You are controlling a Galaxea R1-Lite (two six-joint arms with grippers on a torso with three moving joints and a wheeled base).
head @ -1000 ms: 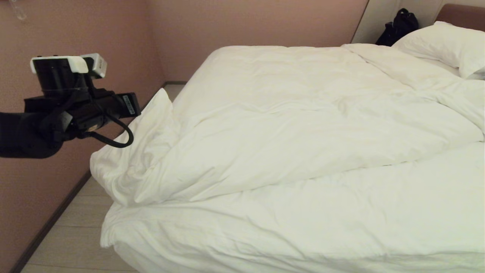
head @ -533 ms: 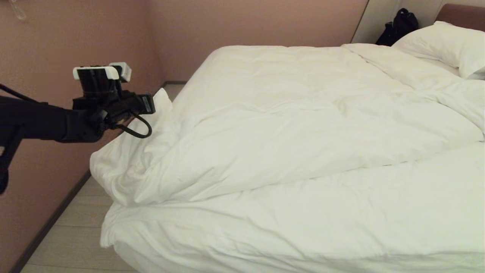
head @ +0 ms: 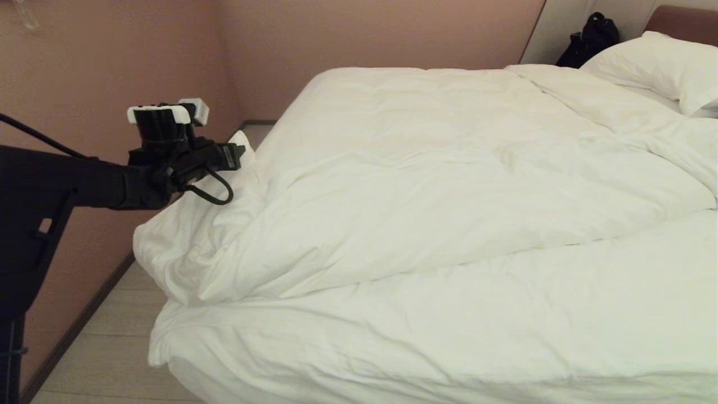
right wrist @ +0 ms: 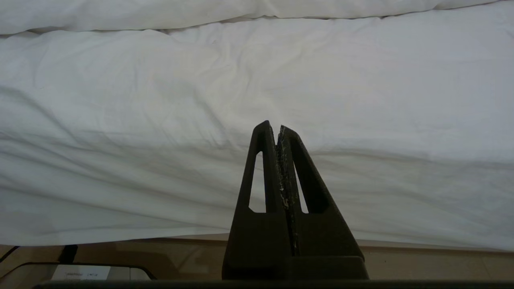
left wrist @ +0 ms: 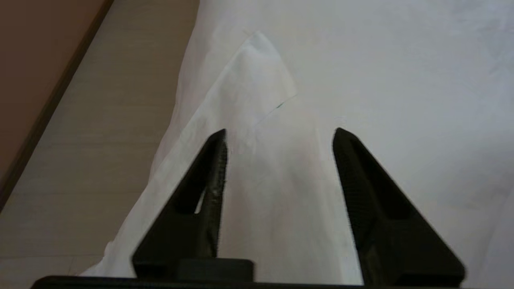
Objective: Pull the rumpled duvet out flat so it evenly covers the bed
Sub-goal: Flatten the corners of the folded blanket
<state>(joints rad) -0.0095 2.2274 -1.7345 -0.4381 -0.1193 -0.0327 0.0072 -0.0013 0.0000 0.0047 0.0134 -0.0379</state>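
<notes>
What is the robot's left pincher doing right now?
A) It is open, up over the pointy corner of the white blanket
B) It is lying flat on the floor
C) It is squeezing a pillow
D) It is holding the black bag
A: the left gripper has its two fingers spread apart with nothing between them, and the turned-up corner of the duvet lies just past their tips at the bed's left edge.

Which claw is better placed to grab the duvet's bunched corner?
Left. The left claw is open right above the duvet corner. The right claw is shut, up above the bed's near edge.
</notes>
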